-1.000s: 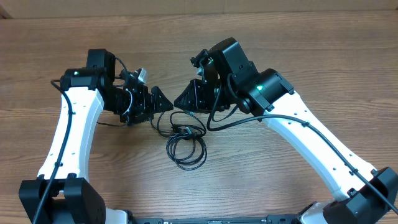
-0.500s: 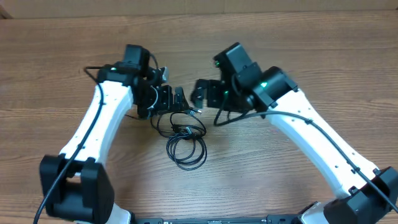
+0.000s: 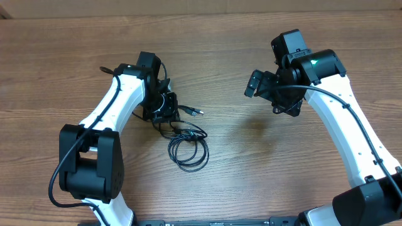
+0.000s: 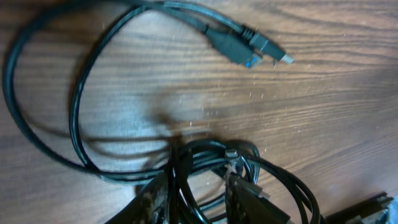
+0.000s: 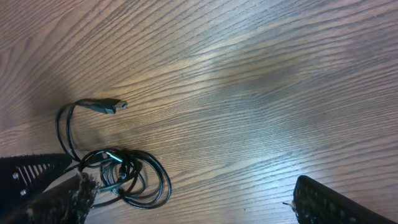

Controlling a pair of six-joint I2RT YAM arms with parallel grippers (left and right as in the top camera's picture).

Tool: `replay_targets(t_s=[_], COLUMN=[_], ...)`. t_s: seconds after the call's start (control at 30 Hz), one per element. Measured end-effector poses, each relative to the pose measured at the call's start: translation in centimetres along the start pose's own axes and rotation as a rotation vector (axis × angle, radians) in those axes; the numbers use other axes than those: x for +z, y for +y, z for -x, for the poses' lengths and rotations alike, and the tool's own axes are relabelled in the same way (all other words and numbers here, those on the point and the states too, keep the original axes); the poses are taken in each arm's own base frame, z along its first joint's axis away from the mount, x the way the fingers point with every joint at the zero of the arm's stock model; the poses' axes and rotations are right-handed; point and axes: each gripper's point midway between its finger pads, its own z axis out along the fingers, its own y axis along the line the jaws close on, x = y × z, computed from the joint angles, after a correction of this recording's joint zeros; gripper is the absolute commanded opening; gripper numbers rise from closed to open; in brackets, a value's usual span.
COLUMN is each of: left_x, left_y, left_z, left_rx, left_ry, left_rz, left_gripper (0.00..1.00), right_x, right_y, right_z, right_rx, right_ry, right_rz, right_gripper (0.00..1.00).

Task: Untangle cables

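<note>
Just left of centre on the brown wood-grain worktop, well in from every edge: a tangle of thin black flexible cables, with the lower loops coiled toward the near edge and two plug ends poking out side by side toward the right edge, one silver-tipped. Bunched at the far end of the tangle, with the left jaws reaching down above that end from the white left arm. From the left wrist: dark fingers either side of several overlapping strands, narrowly set, touching or nearly touching them; not clenched, only part-closed over them. Judged a reach for a hold on the knot so that a loose end can be drawn away. Right jaws released, spread wide, grasping nothing, fingers at opposite lower corners of the right wrist view, hanging above bare wood toward the right edge, well apart from the cables. Likely placed clear there for an approach to the free plugs.
</note>
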Motion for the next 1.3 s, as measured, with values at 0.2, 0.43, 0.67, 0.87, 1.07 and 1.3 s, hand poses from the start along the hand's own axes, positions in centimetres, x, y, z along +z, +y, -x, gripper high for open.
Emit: replay_targets(t_s=[0.2, 0.43, 0.67, 0.87, 1.07, 1.3], left_x=[-1.2, -7.5, -6.8, -3.9, -2.8, -3.0], left_y=[0.7, -1.0, -4.2, -5.2, -5.1, -6.4], left_z=[-2.4, -1.1, -1.6, -0.9, -1.6, -3.1], left_rx=[-0.043, 0.091, 0.403, 0.59, 0.711, 0.861], left_ry=[0.106, 0.076, 0.075, 0.037, 0.066, 0.101], left_rz=[0.026, -0.027, -0.073, 0.053, 0.085, -0.056], left_gripper=[0.81, 1.0, 0.82, 0.7, 0.66, 0.71], right_x=[0.1, 0.1, 0.1, 0.0, 0.0, 0.0], right_y=[0.5, 0.6, 1.3, 1.2, 1.2, 1.1], right_z=[-0.3, -0.4, 0.5, 0.8, 0.8, 0.7], right_rx=[-0.018, -0.019, -0.025, -0.018, -0.018, -0.017], right_ry=[0.002, 0.004, -0.033, -0.037, -0.038, -0.034], right_rz=[0.004, 0.008, 0.037, 0.038, 0.038, 0.035], right_gripper=[1.0, 1.0, 1.0, 1.0, 1.0, 1.0])
